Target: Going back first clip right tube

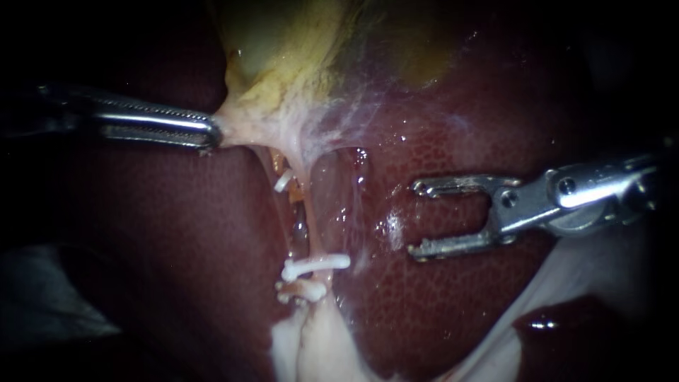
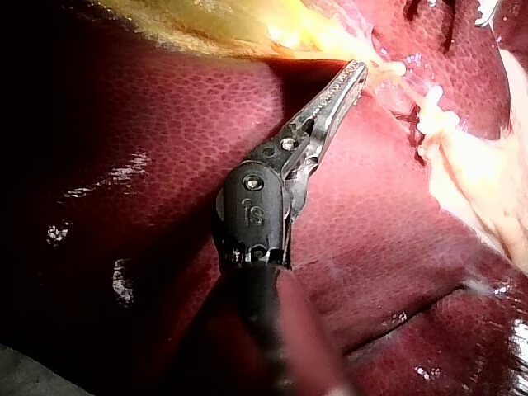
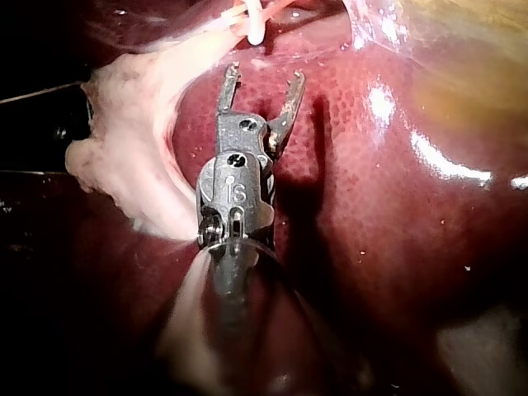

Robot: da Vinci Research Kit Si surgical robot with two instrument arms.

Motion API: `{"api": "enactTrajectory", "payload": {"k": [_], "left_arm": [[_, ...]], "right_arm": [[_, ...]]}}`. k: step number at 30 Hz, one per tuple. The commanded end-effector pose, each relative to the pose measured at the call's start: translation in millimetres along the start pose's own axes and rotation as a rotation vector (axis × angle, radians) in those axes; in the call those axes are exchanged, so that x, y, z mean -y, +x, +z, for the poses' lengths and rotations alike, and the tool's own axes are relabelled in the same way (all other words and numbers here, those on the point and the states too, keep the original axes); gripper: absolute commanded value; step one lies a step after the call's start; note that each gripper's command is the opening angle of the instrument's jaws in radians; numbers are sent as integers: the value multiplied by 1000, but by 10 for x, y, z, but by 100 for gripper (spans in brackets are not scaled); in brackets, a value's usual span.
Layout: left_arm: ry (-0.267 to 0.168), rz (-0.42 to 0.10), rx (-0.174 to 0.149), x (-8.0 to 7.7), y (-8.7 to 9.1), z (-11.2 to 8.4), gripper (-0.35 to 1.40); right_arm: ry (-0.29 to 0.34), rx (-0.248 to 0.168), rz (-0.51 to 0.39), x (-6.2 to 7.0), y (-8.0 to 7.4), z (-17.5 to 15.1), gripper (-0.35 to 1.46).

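Observation:
My left instrument [image 1: 209,134] comes in from the left with its jaws shut on the pale neck of the yellowish gallbladder [image 1: 283,49], holding it taut. From there thin tubes run down over the liver [image 1: 438,311]. A white clip [image 1: 316,265] lies across the right tube [image 1: 313,212] low down, and a smaller white clip [image 1: 283,182] sits higher on the left strand. My right instrument [image 1: 416,218] stands to the right of the tubes, jaws wide open and empty, well apart from the clip. In the right wrist view the open jaws [image 3: 262,78] point at the clip [image 3: 254,25] ahead.
Pale fatty tissue [image 1: 311,346] hangs below the clips, and a white fold [image 1: 566,283] lies under the right shaft. In the left wrist view the shut jaws [image 2: 359,74] hold pale tissue over dark red liver [image 2: 165,124].

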Motion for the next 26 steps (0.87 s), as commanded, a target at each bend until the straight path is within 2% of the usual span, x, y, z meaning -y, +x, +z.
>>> {"api": "enactTrajectory", "payload": {"k": [1,5,11,14,26], "left_arm": [[3,1,4,1,-2,3,-35],[8,7,16,7,-13,19,-35],[5,10,36,26,-29,46,-35],[5,14,51,32,-37,54,-35],[5,5,57,35,-42,55,-35]], "right_arm": [[1,-1,-8,0,0,-1,50],[2,-1,-14,-1,-1,-3,50],[2,-1,-19,-1,-1,-4,50],[2,-1,-20,-1,-1,-4,50],[3,-1,-20,0,-1,-5,50]]}}
